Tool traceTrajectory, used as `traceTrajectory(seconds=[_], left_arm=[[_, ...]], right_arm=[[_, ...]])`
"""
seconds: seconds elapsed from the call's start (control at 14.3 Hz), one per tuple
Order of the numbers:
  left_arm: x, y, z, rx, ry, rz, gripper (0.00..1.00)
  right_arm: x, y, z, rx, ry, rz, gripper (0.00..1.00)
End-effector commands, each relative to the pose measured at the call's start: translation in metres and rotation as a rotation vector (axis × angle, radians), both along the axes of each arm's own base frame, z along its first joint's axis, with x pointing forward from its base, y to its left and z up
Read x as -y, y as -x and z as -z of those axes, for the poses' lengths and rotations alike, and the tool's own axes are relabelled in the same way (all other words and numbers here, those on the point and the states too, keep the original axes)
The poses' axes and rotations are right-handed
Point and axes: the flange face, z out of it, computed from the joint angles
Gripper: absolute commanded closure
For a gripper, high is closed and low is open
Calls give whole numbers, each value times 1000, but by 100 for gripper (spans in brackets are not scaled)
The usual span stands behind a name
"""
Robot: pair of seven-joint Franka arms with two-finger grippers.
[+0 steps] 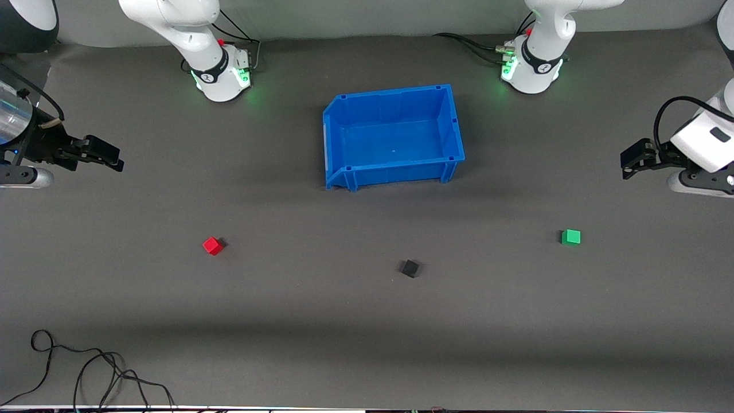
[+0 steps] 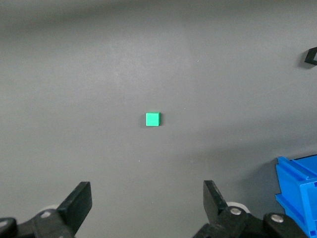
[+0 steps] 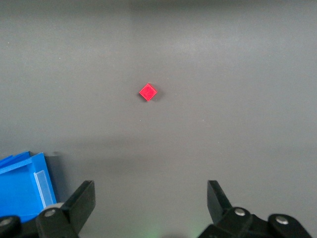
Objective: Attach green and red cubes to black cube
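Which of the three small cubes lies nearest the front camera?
The black cube: it sits lowest in the front view, below both the red cube and the green cube.

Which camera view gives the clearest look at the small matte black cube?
The front view: the small matte black cube lies whole on the grey table, between the red and green cubes and nearer the camera. The left wrist view catches only a dark scrap at its edge, possibly that cube. The right wrist view misses it.

Both arms were glossy white with black joint bands, green lights glowing at their bases and black cables trailing. The left gripper (image 2: pixel 146 208) and right gripper (image 3: pixel 151 208) had matte black wedge fingers with silver screws.
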Motion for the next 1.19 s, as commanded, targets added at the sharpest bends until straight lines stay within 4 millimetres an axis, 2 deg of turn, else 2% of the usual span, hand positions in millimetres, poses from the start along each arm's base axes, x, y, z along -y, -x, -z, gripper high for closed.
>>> traceTrajectory(seconds=[0.0, 0.28, 0.49, 0.77, 1.12], left_arm=[[-2, -1, 1, -16, -13, 3, 0], [-2, 0, 0, -13, -13, 3, 0], [-1, 0, 0, -14, -12, 4, 0], [-1, 0, -2, -9, -13, 2, 0], [-10, -1, -2, -3, -6, -20, 0]], right_arm=[[-1, -1, -6, 13, 5, -28, 0], [-2, -4, -7, 30, 3, 0, 0], [2, -6, 2, 33, 14, -11, 0], [14, -18, 60, 16, -1, 24, 0], [11, -13, 160, -4, -6, 21, 0]])
